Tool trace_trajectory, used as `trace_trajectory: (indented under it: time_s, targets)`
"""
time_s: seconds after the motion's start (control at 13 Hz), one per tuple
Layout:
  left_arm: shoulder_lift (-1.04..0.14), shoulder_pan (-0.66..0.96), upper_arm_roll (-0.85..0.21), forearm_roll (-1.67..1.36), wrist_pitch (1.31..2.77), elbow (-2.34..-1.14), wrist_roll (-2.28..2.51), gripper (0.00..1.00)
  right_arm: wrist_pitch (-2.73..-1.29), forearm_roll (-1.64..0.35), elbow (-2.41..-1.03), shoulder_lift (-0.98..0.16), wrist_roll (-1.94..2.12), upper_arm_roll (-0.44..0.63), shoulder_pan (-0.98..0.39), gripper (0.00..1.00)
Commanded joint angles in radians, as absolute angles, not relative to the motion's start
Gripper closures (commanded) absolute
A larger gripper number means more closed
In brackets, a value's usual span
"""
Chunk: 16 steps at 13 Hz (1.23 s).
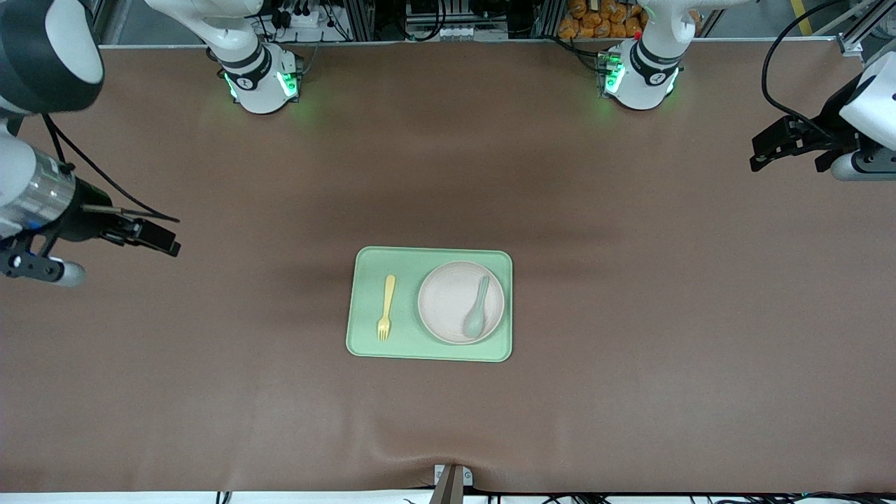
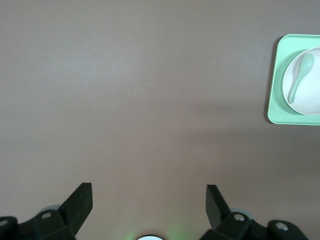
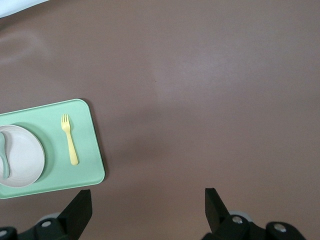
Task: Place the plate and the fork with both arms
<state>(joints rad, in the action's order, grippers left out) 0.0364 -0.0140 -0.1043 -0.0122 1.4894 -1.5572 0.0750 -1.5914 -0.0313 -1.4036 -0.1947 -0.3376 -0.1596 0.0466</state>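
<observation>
One tray [image 1: 364, 308] on the surface [image 1: 630, 315] carries one fork [image 1: 386, 307], one plate [image 1: 448, 301] and one spoon [image 1: 477, 308] on the plate. Left claw [image 1: 766, 150] and right claw [image 1: 157, 234], both well apart from the tray, stand with fingers apart, empty.

Yellow fork [image 1: 386, 307], light-green tray [image 1: 364, 348]

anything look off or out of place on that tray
Only one oddity: a grey-green spoon lies in the plate. The fork lies straight on the green tray beside the plate. Nothing is spilled, tipped or damaged.
</observation>
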Motion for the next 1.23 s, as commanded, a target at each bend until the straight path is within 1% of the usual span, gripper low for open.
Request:
trace_trajectory:
  time_s: [0.0, 0.23, 0.62, 0.92, 1.15]
  targets:
    - [0.044, -0.017, -0.109, -0.009, 1.494, -1.56, 0.072, 0.0, -1.58, -0.026, -1.471, -0.114, -0.292, -0.107, 0.012, 0.0]
    - [0.044, -0.018, -0.109, -0.009, 1.494, -1.56, 0.072, 0.0, -1.58, -0.026, -1.543, -0.029, -0.267, -0.069, -0.002, 0.0]
    - [0.045, -0.017, -0.11, -0.011, 1.491, -1.56, 0.081, 0.0, -1.546, -0.026, -1.557, 0.047, -0.166, -0.005, -0.021, 0.0]
    - [0.044, -0.011, -0.113, -0.015, 1.494, -1.56, 0.083, 0.0, -1.621, -0.028, -1.537, 0.012, -0.167, -0.006, -0.021, 0.0]
    - [0.044, -0.014, -0.114, -0.015, 1.494, -1.559, 0.083, 0.0, -1.628, -0.026, -1.528, -0.002, -0.167, -0.008, -0.026, 0.0]
